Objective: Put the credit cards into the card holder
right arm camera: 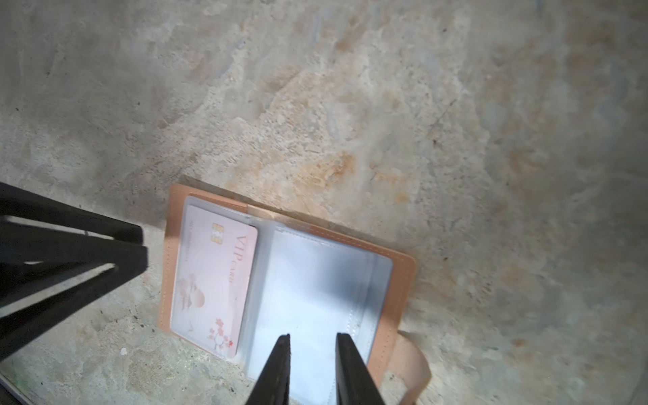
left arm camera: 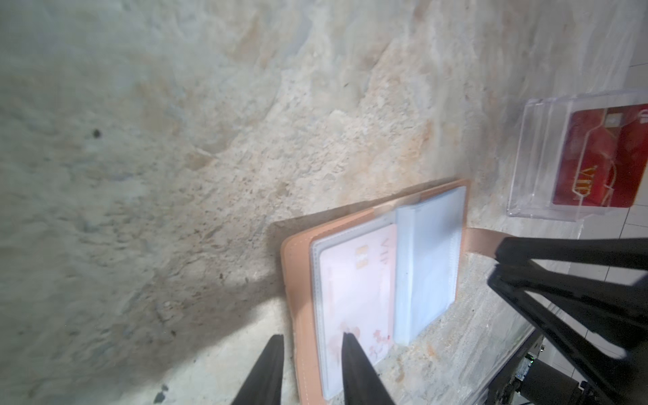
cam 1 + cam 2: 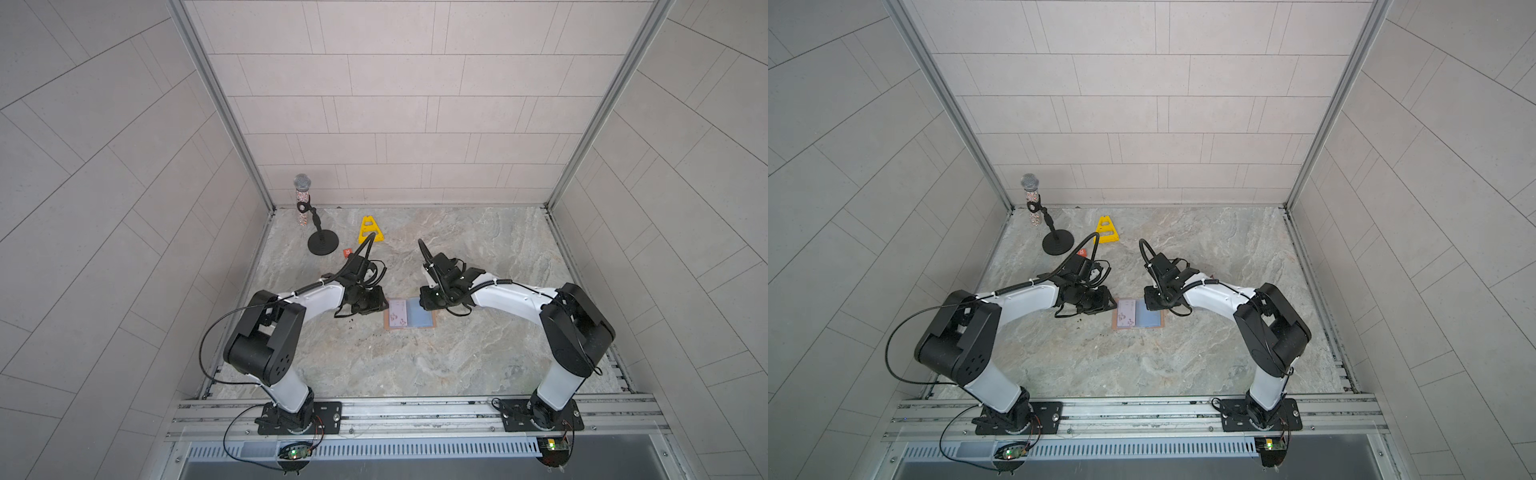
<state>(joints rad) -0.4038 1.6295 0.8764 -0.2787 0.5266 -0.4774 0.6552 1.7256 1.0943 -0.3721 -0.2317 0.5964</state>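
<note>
Card holder [image 3: 419,316] lies open and flat in the middle of the table [image 3: 457,361] in both top views. A pale pink card [image 1: 214,277] is tucked inside it. The left gripper [image 2: 311,345] is at the holder's 9 o'clock, claws spread a little, pinching nothing. The right gripper [image 1: 312,345] is at about 2 o'clock, over its blue-grey half, claws apart too, holding nothing. A red card [image 2: 596,157] sits in a clear box [image 2: 536,164] nearby.

You've got the card holder [image 3: 420,315] lying open mid-desk [image 3: 478,365], a card [image 3: 397,312] in its left sleeve. The microphone [image 3: 302,197] stands back left, with a small stand [image 3: 369,230] just right of it.
</note>
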